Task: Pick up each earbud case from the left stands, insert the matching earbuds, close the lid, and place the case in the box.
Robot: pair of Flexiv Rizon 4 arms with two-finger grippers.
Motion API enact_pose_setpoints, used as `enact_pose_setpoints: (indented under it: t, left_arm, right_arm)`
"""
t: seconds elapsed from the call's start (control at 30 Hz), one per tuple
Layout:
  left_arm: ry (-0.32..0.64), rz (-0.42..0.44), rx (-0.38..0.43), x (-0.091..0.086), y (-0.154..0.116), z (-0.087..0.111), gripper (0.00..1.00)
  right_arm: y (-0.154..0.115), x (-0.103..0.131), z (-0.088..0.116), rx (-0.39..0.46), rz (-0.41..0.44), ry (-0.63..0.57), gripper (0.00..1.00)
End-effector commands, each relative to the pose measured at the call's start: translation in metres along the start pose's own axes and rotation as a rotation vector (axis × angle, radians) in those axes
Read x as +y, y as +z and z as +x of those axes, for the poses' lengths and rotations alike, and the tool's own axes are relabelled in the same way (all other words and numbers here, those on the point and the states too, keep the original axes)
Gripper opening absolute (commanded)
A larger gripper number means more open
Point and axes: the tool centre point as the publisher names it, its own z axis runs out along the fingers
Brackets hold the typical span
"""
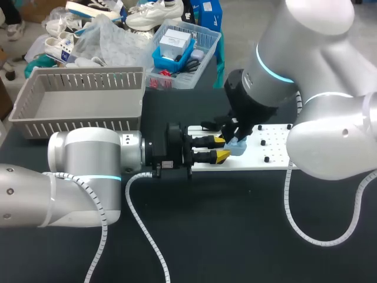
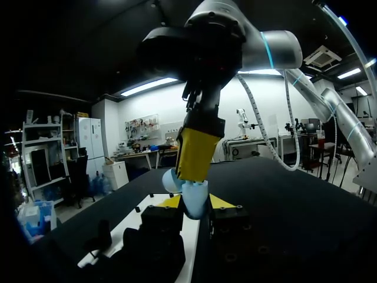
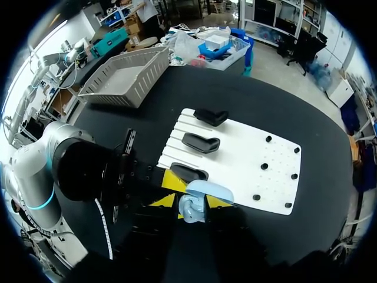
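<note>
A light blue earbud case [image 1: 238,146] is held above the near edge of the white board [image 1: 268,154], with my left gripper [image 1: 221,148] shut on it from the left. In the left wrist view the case [image 2: 192,199] sits between my yellow fingertips [image 2: 170,201]. My right gripper [image 1: 236,134] comes straight down onto the case, and its yellow end [image 2: 197,154] touches the case's top. In the right wrist view the case [image 3: 197,201] lies right under the gripper with its lid raised. Three black stands [image 3: 201,142] line the board's left side.
The grey slatted box [image 1: 82,100] stands at the back left, beside a clear bin [image 1: 207,56] holding a blue tray of small items. Several small black pieces [image 3: 264,166] dot the board's right half. My left arm's white cable [image 1: 144,227] loops over the dark table.
</note>
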Motion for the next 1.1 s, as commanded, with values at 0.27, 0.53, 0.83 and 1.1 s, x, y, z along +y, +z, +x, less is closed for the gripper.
enact_pose_setpoints:
  t: [0.27, 0.53, 0.83, 1.1]
  left_arm:
    - [0.001, -0.002, 0.001, -0.001, 0.0, 0.0, 0.0]
    - [0.001, -0.002, 0.001, -0.001, 0.0, 0.0, 0.0]
    - [0.001, -0.002, 0.001, -0.001, 0.0, 0.0, 0.0]
    - [0.001, -0.002, 0.001, -0.001, 0.0, 0.0, 0.0]
  right_arm:
    - [-0.002, 0.0, -0.003, -0.008, 0.003, -0.008, 0.33]
    - [-0.011, 0.004, -0.002, -0.02, 0.013, -0.022, 0.37]
    - [-0.028, -0.006, -0.006, -0.076, 0.05, 0.029, 0.44]
    - [-0.021, -0.026, -0.017, -0.107, 0.103, 0.162, 0.47]
